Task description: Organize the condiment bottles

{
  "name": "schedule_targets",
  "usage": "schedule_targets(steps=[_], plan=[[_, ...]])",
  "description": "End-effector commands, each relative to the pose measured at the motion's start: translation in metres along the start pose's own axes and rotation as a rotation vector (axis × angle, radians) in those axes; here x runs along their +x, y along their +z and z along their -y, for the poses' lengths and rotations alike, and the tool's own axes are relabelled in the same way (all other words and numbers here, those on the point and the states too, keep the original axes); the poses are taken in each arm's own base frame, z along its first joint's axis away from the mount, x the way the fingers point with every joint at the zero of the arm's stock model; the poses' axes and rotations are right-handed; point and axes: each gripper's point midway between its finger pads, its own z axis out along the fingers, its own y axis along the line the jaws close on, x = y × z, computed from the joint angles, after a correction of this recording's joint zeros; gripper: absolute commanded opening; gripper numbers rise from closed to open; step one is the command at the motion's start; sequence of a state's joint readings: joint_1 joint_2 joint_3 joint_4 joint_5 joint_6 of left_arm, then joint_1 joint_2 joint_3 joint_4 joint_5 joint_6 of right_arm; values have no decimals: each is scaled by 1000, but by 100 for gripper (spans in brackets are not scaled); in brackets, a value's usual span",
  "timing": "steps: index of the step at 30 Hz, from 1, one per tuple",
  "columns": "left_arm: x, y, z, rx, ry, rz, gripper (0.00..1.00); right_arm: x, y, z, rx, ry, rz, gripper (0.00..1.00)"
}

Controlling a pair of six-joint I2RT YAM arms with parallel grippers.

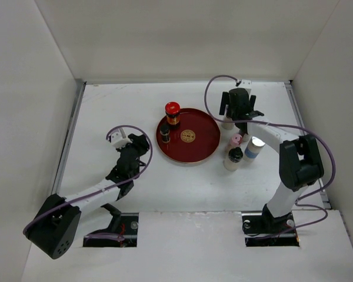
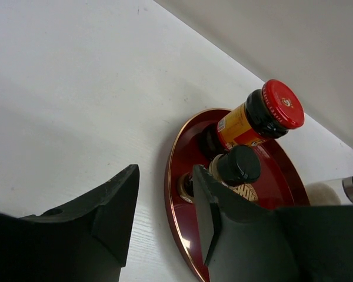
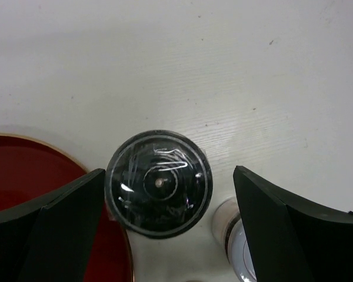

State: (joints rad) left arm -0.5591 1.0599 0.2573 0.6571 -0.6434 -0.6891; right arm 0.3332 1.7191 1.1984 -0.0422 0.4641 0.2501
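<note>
Left gripper (image 2: 163,176) hangs open and empty over the table (image 2: 76,88). Just past one finger, the red dish (image 2: 276,176) holds a red-capped bottle (image 2: 265,111) and a smaller black-capped bottle (image 2: 238,165). Right gripper (image 3: 169,173) is spread, unclosed, around a black-lidded bottle (image 3: 159,183) beside the dish rim, with a pale-capped bottle (image 3: 238,252) next to the far finger.

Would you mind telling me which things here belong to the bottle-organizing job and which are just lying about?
Job: red-capped bottle, small black-capped bottle, pink-capped bottle, pale black-capped bottle, white-and-blue bottle, dark-lidded bottle.
Also job: red dish, holding the first two bottles.
Lying about: nothing.
</note>
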Motion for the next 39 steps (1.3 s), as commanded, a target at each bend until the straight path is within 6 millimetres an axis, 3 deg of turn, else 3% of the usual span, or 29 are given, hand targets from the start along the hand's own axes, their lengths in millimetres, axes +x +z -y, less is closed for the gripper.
schedule_targets(steps=[1,4,10,14,17,20,26,30,35,39], plan=[[-6,2,4,20,-40,30,40,-25,9,-6,-32,35,43,93],[-3,4,5,20,-36,23,41,-26,15,-8,-36,47,46,86],[-4,3,6,31,-40,21,47,-46,10,-12,-46,71,103,52],[-6,4,4,25,-45,34,56,-91,-17,-9,-56,117,231,49],[-7,3,3,22,-46,37,63,-117,-44,-25,-115,123,304,49],[-8,4,1,16,-47,42,65,-127,-64,-55,-197,116,332,49],[-7,5,1,18,-45,34,66,-114,-73,-130,-343,82,304,50],[-9,3,1,26,-53,42,67,-108,-69,-164,-392,60,291,50],[-9,3,1,26,-56,44,67,-92,-52,-192,-412,35,259,53],[-8,3,0,24,-54,42,67,-73,-38,-198,-403,15,221,55]])
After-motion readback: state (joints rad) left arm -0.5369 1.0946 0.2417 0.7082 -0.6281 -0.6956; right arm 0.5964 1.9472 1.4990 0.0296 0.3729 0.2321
